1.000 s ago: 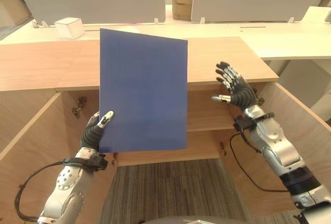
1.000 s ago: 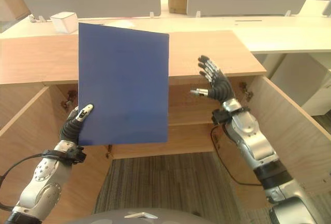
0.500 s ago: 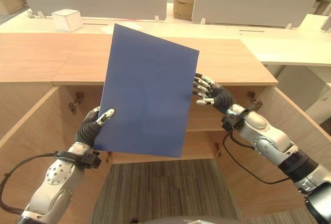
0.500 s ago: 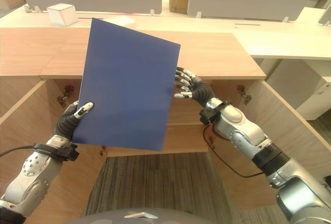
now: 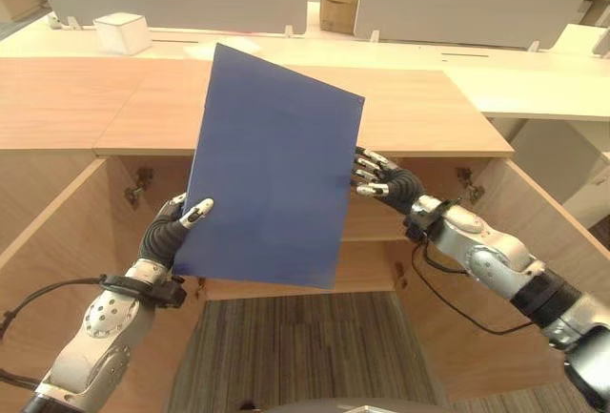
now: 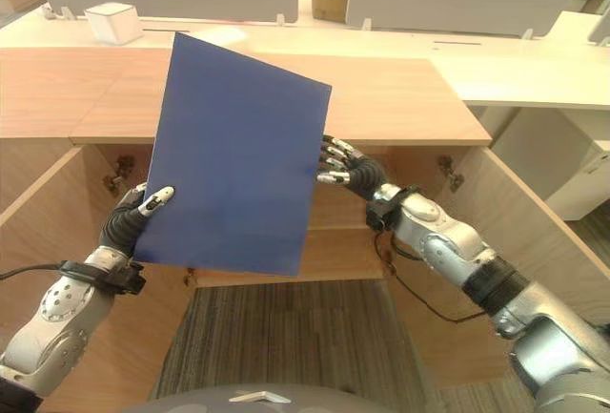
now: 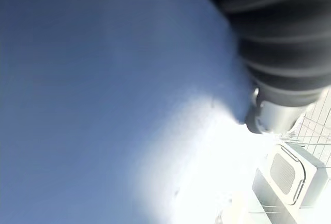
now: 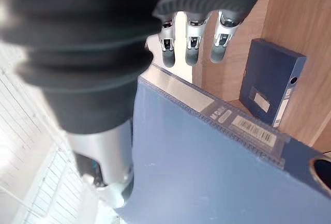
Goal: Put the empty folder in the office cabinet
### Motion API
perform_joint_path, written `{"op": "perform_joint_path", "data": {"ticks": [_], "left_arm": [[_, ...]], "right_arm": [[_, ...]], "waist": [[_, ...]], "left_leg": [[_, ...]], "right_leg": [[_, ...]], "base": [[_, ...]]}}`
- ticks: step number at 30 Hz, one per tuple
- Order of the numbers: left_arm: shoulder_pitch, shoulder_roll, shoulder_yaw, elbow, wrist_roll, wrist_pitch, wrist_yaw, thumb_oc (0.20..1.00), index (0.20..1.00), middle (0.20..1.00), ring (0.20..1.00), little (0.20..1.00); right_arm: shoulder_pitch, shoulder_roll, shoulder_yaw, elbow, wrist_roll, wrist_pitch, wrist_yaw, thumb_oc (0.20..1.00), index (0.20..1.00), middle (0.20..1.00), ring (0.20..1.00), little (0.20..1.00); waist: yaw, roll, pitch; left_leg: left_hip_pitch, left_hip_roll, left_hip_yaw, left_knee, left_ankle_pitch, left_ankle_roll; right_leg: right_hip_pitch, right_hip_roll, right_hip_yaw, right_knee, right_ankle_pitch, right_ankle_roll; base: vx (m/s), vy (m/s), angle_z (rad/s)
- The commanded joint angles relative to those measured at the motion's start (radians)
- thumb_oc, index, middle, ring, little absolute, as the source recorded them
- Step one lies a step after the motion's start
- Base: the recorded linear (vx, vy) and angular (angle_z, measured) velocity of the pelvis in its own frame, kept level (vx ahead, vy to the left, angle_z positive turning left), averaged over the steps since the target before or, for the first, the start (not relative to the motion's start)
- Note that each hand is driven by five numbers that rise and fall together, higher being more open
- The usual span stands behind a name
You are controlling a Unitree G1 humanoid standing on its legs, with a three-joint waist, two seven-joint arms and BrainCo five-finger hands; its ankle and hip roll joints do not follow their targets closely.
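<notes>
Before the open wooden cabinet [image 5: 286,117], in the left eye view, a blue folder [image 5: 272,170] is held up on a slant, covering most of the cabinet's opening. The left hand [image 5: 172,235] pinches its lower corner, thumb curled onto the front face. The right hand [image 5: 381,177] reaches the folder's opposite edge with fingers spread and straight

Right eye view: a small white box [image 6: 111,22] sits on the desk beyond the cabinet's top

Left wrist view: the folder's blue surface lies right against that hand's dark cover

Right wrist view: the straight fingers [image 8: 192,45] extend past the folder's labelled spine; a second dark blue folder [image 8: 273,87] stands inside the cabinet
</notes>
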Motion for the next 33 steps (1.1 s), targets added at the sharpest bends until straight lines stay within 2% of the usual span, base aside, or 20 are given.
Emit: {"op": "perform_joint_path", "data": {"ticks": [1, 2, 3, 6, 13, 18, 19, 20, 21, 26, 29, 30, 31, 32, 33], "left_arm": [[-0.184, 0.008, -0.068, -0.127, 0.03, -0.092, -0.031, 0.2, 0.2, 0.2, 0.2, 0.2], [-0.184, 0.008, -0.068, -0.127, 0.031, -0.092, -0.031, 0.2, 0.2, 0.2, 0.2, 0.2], [-0.192, -0.009, -0.063, -0.127, 0.036, -0.09, -0.023, 0.2, 0.2, 0.2, 0.2, 0.2], [-0.205, -0.03, -0.061, -0.126, 0.045, -0.087, -0.013, 0.2, 0.2, 0.2, 0.2, 0.2], [-0.214, -0.066, -0.061, -0.124, 0.06, -0.079, -0.003, 0.2, 0.2, 0.2, 0.2, 0.2], [-0.222, -0.076, -0.066, -0.123, 0.063, -0.079, -0.003, 0.2, 0.2, 0.2, 0.2, 0.2], [-0.224, -0.08, -0.069, -0.119, 0.061, -0.079, -0.002, 0.2, 0.2, 0.2, 0.2, 0.2], [-0.224, -0.08, -0.069, -0.119, 0.061, -0.079, -0.002, 0.2, 0.2, 0.2, 0.2, 0.2], [-0.216, -0.091, -0.069, -0.114, 0.06, -0.078, -0.003, 0.2, 0.2, 0.2, 0.2, 0.2], [-0.179, -0.135, -0.046, -0.079, 0.069, -0.077, -0.008, 0.2, 0.2, 0.2, 0.2, 0.2], [-0.163, -0.153, -0.024, -0.058, 0.083, -0.084, 0.003, 0.2, 0.2, 0.2, 0.2, 0.2], [-0.148, -0.168, -0.008, -0.046, 0.099, -0.09, 0.016, 0.2, 0.2, 0.2, 0.2, 0.2], [-0.122, -0.208, 0.017, -0.018, 0.125, -0.098, 0.035, 0.231, 0.231, 0.231, 0.231, 0.231], [-0.106, -0.231, 0.032, 0.005, 0.142, -0.103, 0.051, 0.561, 0.561, 0.561, 0.561, 0.561], [-0.086, -0.249, 0.037, 0.028, 0.172, -0.112, 0.063, 0.821, 0.821, 0.821, 0.821, 0.821]], "right_arm": [[-0.139, 0.107, 0.08, -0.005, 0.005, -0.012, 0.002, 1.0, 1.0, 1.0, 1.0, 1.0], [-0.14, 0.109, 0.08, -0.003, 0.004, -0.012, 0.002, 1.0, 1.0, 1.0, 1.0, 1.0], [-0.136, 0.155, 0.071, 0.028, -0.01, -0.011, -0.009, 1.0, 1.0, 1.0, 1.0, 1.0], [-0.126, 0.221, 0.069, 0.074, -0.028, 0.001, -0.022, 1.0, 1.0, 1.0, 1.0, 1.0], [-0.105, 0.298, 0.064, 0.126, -0.068, 0.021, -0.032, 1.0, 1.0, 1.0, 1.0, 1.0], [-0.107, 0.314, 0.056, 0.123, -0.081, 0.013, -0.029, 1.0, 1.0, 1.0, 1.0, 1.0], [-0.109, 0.317, 0.053, 0.121, -0.084, 0.009, -0.029, 0.834, 0.834, 0.834, 0.834, 0.834], [-0.109, 0.317, 0.053, 0.121, -0.084, 0.009, -0.029, 0.834, 0.834, 0.834, 0.834, 0.834], [-0.107, 0.322, 0.035, 0.111, -0.106, -0.012, -0.027, 0.2, 0.2, 0.2, 0.2, 0.2], [-0.03, 0.334, -0.058, 0.056, -0.249, -0.104, -0.022, 0.2, 0.2, 0.2, 0.2, 0.2], [0.003, 0.332, -0.09, 0.041, -0.326, -0.133, -0.034, 0.2, 0.2, 0.2, 0.2, 0.2], [0.023, 0.321, -0.108, 0.023, -0.392, -0.152, -0.041, 0.2, 0.2, 0.2, 0.2, 0.2], [0.075, 0.296, -0.15, -0.013, -0.516, -0.18, -0.058, 0.2, 0.2, 0.2, 0.2, 0.2], [0.106, 0.275, -0.173, -0.034, -0.595, -0.199, -0.066, 0.2, 0.2, 0.2, 0.2, 0.2], [0.163, 0.253, -0.199, -0.056, -0.667, -0.211, -0.078, 0.2, 0.2, 0.2, 0.2, 0.2]], "waist": [[0.025, 0.007, -0.04], [0.025, 0.006, -0.04], [0.028, 0.009, -0.039], [0.03, 0.011, -0.037], [0.035, 0.016, -0.036], [0.038, 0.016, -0.034], [0.038, 0.017, -0.034], [0.038, 0.017, -0.034], [0.038, 0.019, -0.033], [0.034, 0.03, -0.031], [0.033, 0.033, -0.032], [0.032, 0.035, -0.031], [0.031, 0.036, -0.03], [0.029, 0.036, -0.027], [0.029, 0.038, -0.026]], "left_leg": [[0.021, 0.077, -0.024, -0.007, -0.063, -0.045], [0.021, 0.077, -0.024, -0.007, -0.063, -0.045], [0.02, 0.077, -0.026, -0.007, -0.063, -0.044], [0.019, 0.076, -0.03, -0.007, -0.064, -0.043], [0.017, 0.073, -0.035, -0.007, -0.064, -0.041], [0.016, 0.074, -0.037, -0.007, -0.065, -0.039], [0.016, 0.074, -0.037, -0.007, -0.065, -0.038], [0.016, 0.074, -0.037, -0.007, -0.065, -0.038], [0.016, 0.073, -0.037, -0.007, -0.065, -0.037], [0.018, 0.07, -0.039, -0.007, -0.069, -0.033], [0.019, 0.069, -0.041, -0.007, -0.07, -0.031], [0.019, 0.068, -0.042, -0.007, -0.072, -0.03], [0.019, 0.067, -0.045, -0.007, -0.074, -0.027], [0.018, 0.066, -0.047, -0.007, -0.074, -0.026], [0.018, 0.065, -0.05, -0.007, -0.075, -0.025]], "right_leg": [[-0.027, -0.102, -0.011, 0.015, 0.045, 0.073], [-0.027, -0.102, -0.011, 0.015, 0.045, 0.073], [-0.026, -0.101, -0.012, 0.015, 0.044, 0.071], [-0.026, -0.102, -0.013, 0.014, 0.043, 0.068], [-0.026, -0.1, -0.014, 0.013, 0.041, 0.063], [-0.025, -0.1, -0.015, 0.013, 0.041, 0.063], [-0.025, -0.1, -0.016, 0.013, 0.042, 0.063], [-0.025, -0.1, -0.016, 0.013, 0.042, 0.063], [-0.024, -0.1, -0.016, 0.012, 0.041, 0.063], [-0.022, -0.102, -0.018, 0.013, 0.038, 0.063], [-0.021, -0.104, -0.019, 0.013, 0.037, 0.063], [-0.02, -0.104, -0.019, 0.013, 0.036, 0.063], [-0.018, -0.106, -0.021, 0.013, 0.035, 0.064], [-0.018, -0.107, -0.022, 0.013, 0.033, 0.064], [-0.015, -0.108, -0.025, 0.013, 0.031, 0.065]], "base": [[0.0, 0.0, 0.0], [0.0, 0.0, 0.0], [0.0, 0.0, 0.0], [0.0, -0.002, 0.01], [0.0, 0.0, 0.0], [0.0, 0.0, 0.0], [0.0, 0.0, 0.0], [0.0, 0.0, 0.0], [0.0, 0.0, 0.0], [0.0, 0.0, 0.0], [0.0, 0.0, 0.0], [0.0, 0.0, 0.0], [0.03, -0.002, 0.0], [0.03, -0.007, 0.02], [0.0, 0.0, 0.0]]}}
